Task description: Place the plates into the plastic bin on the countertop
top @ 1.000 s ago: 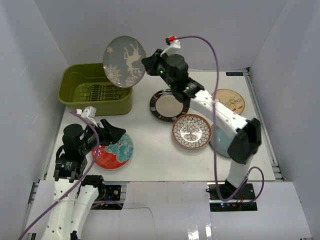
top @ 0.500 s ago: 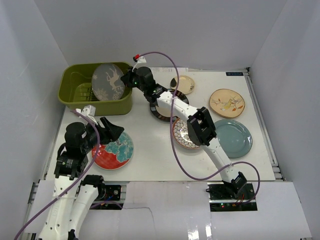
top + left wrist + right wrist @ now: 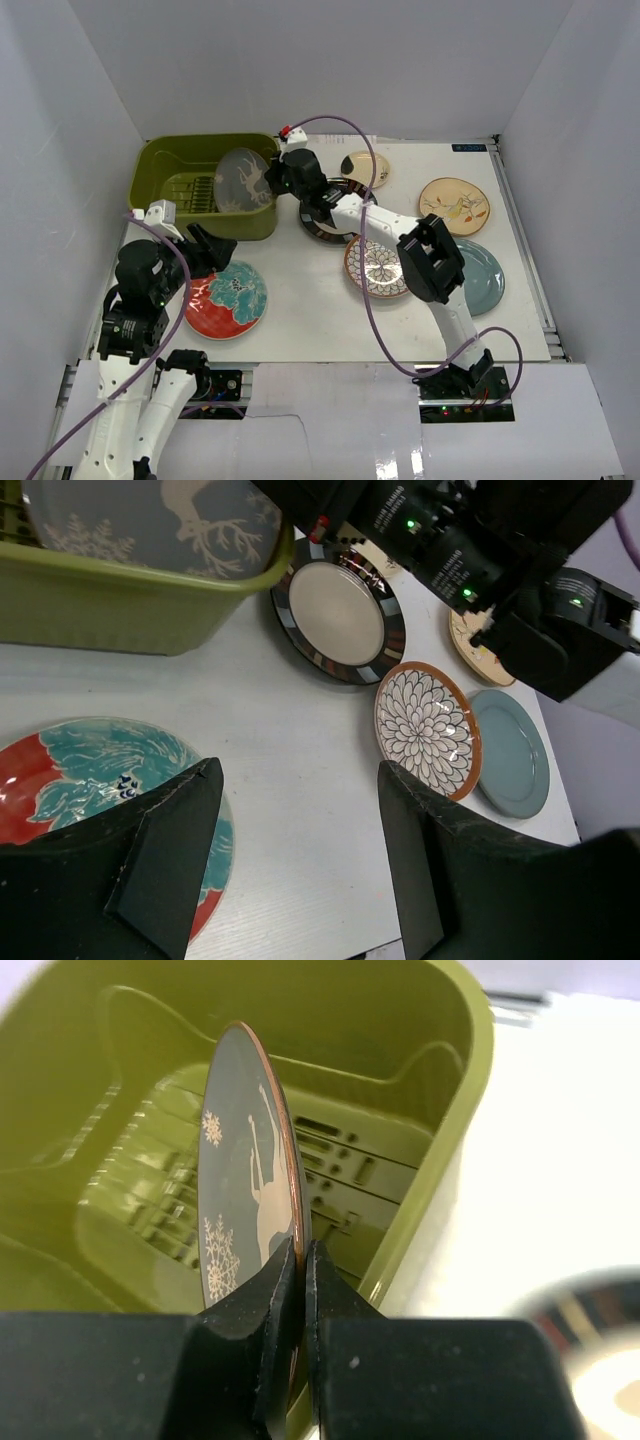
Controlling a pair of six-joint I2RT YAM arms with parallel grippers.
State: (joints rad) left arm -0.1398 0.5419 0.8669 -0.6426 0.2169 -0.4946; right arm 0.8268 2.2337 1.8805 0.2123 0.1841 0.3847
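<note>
My right gripper is shut on the rim of the grey plate. It holds the plate on edge inside the olive plastic bin, at the bin's right end, above the slotted bottom. My left gripper hangs open over the countertop, with nothing between its fingers. It is well above the far edge of the red-and-teal plate.
A black-rimmed plate, a floral plate, a light blue plate, a cream bird plate and a small cream plate lie on the countertop. The right arm stretches over the middle ones.
The right arm has swung left and down, carrying the grey plate from above the bin's rim into the bin. The left gripper has shifted slightly and stays open.
</note>
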